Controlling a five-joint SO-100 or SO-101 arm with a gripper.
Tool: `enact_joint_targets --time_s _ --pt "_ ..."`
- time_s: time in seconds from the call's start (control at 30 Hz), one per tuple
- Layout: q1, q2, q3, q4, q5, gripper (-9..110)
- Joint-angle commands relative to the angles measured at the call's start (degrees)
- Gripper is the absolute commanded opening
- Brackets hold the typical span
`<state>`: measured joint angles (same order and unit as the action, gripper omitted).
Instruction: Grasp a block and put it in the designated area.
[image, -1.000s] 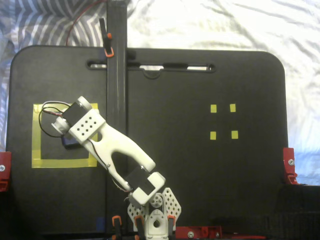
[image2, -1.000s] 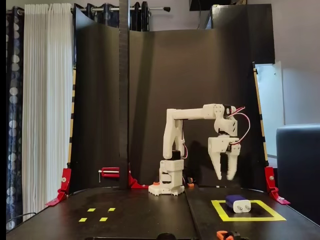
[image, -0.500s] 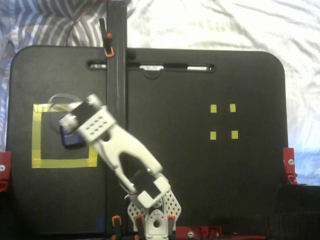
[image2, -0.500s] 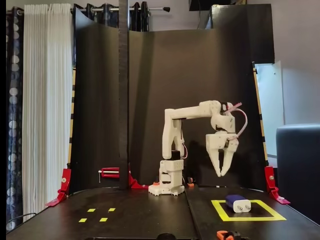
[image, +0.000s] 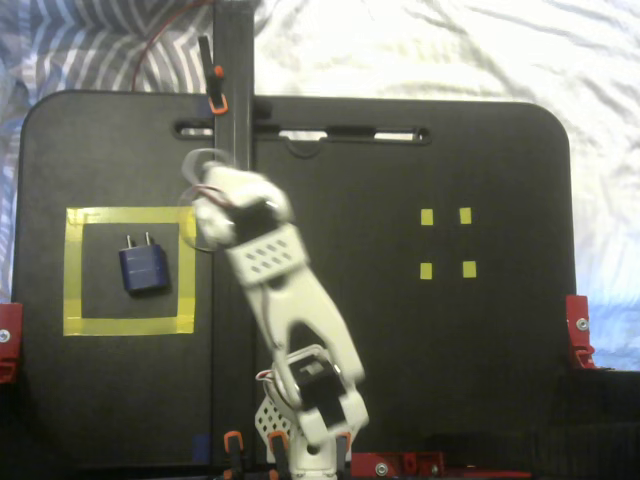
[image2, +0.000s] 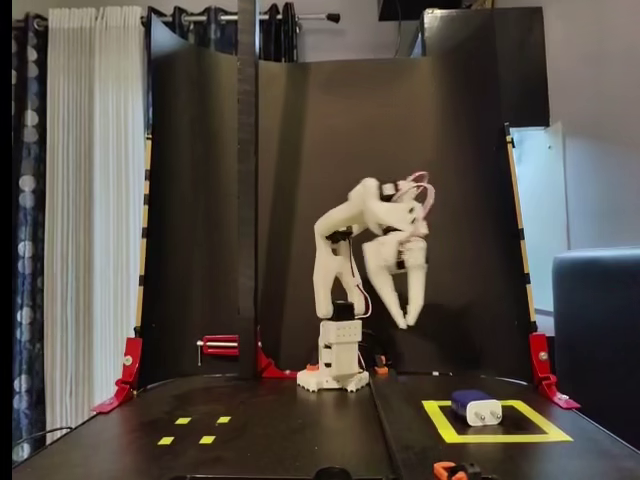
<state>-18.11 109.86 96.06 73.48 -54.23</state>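
Note:
The block (image: 144, 268), a small dark blue plug adapter, lies flat inside the designated area (image: 72, 270), a yellow tape square on the black board, with its prongs toward the far edge. The lower fixed view shows the block (image2: 475, 406) resting in the same tape square (image2: 440, 424) at the right. My gripper (image2: 403, 322) hangs high above the board, well left of the block in this view, its fingertips together and nothing between them. From above, the blurred wrist (image: 222, 212) sits just right of the square's right edge.
Four tiny yellow tape squares (image: 427, 217) mark the board's right half from above and lie at the front left (image2: 183, 420) in the lower view. A black upright post (image: 233, 100) crosses the board near the wrist. Red clamps (image: 577, 330) grip the board's edges.
The arm has swung away from the tape square toward the board's middle and folded back and up. The block, partly covered from above before, now lies fully exposed and has not moved.

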Motion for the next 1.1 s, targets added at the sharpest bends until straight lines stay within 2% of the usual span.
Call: enact_joint_targets --time_s 0.0,0.23,0.43,0.83,1.07 --pt "3.34 4.48 3.25 -5.27 0.79 0" --pt "8.61 12.39 17.05 -21.97 4.22 0" --pt "11.69 16.7 25.22 -33.84 13.18 0" --pt "15.73 28.39 35.51 -44.47 44.12 0" --pt "16.44 39.29 45.53 -47.37 51.77 0"
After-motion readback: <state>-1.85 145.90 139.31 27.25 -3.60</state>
